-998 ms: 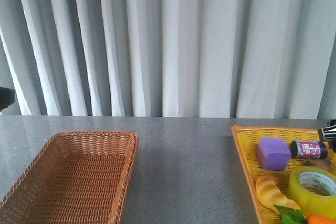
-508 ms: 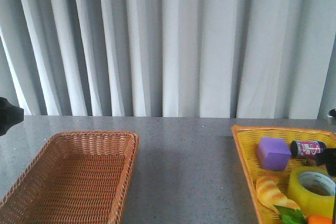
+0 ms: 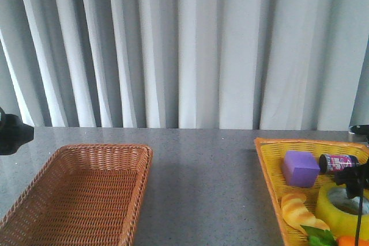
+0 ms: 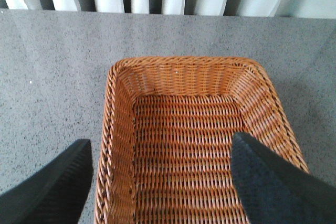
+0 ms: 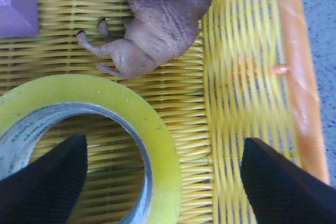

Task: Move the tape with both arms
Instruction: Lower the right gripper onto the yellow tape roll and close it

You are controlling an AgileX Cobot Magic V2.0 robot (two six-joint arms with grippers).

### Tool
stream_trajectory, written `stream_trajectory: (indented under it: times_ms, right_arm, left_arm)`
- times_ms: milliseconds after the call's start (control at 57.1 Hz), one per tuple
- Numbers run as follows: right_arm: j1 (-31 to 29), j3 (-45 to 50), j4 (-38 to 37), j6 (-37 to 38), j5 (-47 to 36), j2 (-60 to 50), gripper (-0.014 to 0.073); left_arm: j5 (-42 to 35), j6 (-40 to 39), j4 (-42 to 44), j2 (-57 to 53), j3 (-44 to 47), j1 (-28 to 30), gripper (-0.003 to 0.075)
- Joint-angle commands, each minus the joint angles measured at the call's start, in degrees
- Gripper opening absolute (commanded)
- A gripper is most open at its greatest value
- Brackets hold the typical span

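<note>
Lab-like test setup: grey table point(image 3: 202, 165) backed by a white curtain point(image 3: 190, 44).

**Tape roll lying flat in the yellow basket, arms at either side**

The tape point(image 3: 343, 205) is a wide roll of translucent yellow, with a white printed core point(image 5: 16, 135) around an open centre. It lies flat, hole upward, near the right end of the yellow basket point(image 3: 270, 165), with the basket's weave showing through the hole.

The right arm point(image 3: 353, 176) is black, with a thin cable hanging from it, and stands over the roll. Its fingers point(image 5: 283, 187) are spread wide, one over the roll's hole, the other over bare weave.

The left arm point(image 3: 11, 132) shows as a black end at the table's left edge, its fingers point(image 4: 273, 182) parted above the brown basket point(image 4: 118, 129).
</note>
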Motion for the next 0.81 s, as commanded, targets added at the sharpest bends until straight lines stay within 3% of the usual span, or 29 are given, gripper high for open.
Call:
stream_trajectory:
  times_ms: [0,158,263,403,631,788]
  right_arm:
    - [-0.3,-2.0,-0.1,-1.1,-1.9,-1.6,0.0579]
    - [-0.3,-2.3,1.4,-3.1,-2.2,-0.1,0.0568]
    - [-0.3,-2.3,1.5,-3.1,-2.9,0.8,0.0505]
    - [-0.3,-2.3,1.6,-2.9,-3.5,1.7,0.0339]
    - [-0.3,-2.3,1.8,-2.9,-4.3,1.6,-0.0011]
    - [-0.3,-4.0,1.8,-2.7,-2.3,1.4,-0.0004]
  left_arm:
    - [-4.9,-0.3,-1.0,-1.4,-1.9,0.0,0.0536]
    - [-4.9,-0.3,-1.0,-1.4,-1.9,0.0,0.0536]
    - [-4.9,-0.3,-0.9,-1.4,-1.9,0.0,0.0536]
    - [-4.9,-0.3,-0.9,-1.4,-1.9,0.0,0.0536]
    - [-4.9,-0.3,-0.9,-1.4,-1.9,0.0,0.0536]
    - [-4.9,-0.3,-0.9,-1.4,-1.9,0.0,0.0536]
